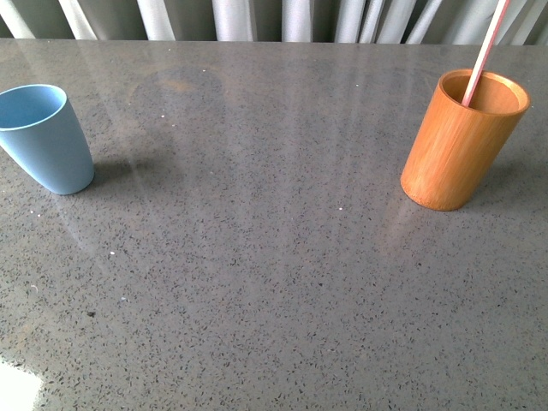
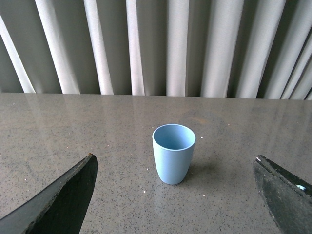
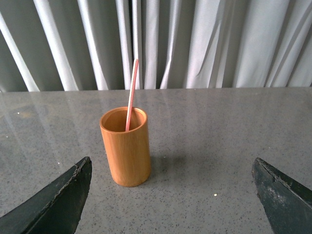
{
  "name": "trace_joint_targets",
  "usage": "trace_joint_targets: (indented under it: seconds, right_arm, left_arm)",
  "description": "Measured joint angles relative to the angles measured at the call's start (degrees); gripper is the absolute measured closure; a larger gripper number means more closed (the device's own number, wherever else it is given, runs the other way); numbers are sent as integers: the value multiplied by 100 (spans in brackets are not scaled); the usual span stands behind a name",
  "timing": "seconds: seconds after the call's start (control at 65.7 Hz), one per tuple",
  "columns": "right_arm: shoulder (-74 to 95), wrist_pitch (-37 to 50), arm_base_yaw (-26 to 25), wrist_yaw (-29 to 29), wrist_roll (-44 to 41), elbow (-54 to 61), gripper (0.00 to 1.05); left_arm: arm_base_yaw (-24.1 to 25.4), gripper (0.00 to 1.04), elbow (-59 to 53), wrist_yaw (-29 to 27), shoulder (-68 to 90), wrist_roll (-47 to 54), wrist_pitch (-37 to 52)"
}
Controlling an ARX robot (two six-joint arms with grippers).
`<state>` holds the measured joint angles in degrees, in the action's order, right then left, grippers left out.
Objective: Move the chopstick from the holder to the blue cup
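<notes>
The orange-brown holder [image 1: 462, 141] stands upright at the right of the table, with a pinkish-red, white-striped chopstick [image 1: 485, 51] leaning out of it. The right wrist view shows the same holder [image 3: 125, 146] and chopstick [image 3: 131, 95] ahead of my right gripper [image 3: 171, 178], which is open, empty and short of the holder. An empty light blue cup [image 1: 43, 137] stands upright at the far left. In the left wrist view the blue cup [image 2: 173, 153] sits ahead of my open, empty left gripper [image 2: 175, 175]. Neither arm shows in the front view.
A grey speckled table [image 1: 257, 257] carries both cups, far apart. Pale pleated curtains [image 1: 257, 17] hang behind the table's far edge. A bright patch marks the near left corner [image 1: 13, 390].
</notes>
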<state>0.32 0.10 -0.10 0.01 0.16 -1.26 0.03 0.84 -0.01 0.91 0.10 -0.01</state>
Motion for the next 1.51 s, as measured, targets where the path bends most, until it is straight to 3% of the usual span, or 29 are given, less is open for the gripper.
trace_joint_targets:
  seconds: [0.335,0.426,0.533,0.716,0.883,1.081,1.507]
  right_arm:
    - [0,0,0,0,0,0,9]
    - [0,-2,0,-2,-2,0,9]
    - [0,-2,0,0,0,0,9]
    - [0,-2,0,0,0,0,9]
    - [0,-2,0,0,0,0,9]
    - [0,-2,0,0,0,0,9]
    - [0,-2,0,0,0,0,9]
  left_arm:
    - [0,9,0,0,0,-2,-2]
    - [-153,9,614,70,1071,-741,-1373]
    - [-363,9,850,74,2135,-979,-654]
    - [302,9,1392,807,4041,-754,955]
    - [730,9,2173,1086,5934,-564,1709]
    - [992,9,3432,1296,7890,-289,1412]
    - [1117,9,4378,1672,9033,-199,848]
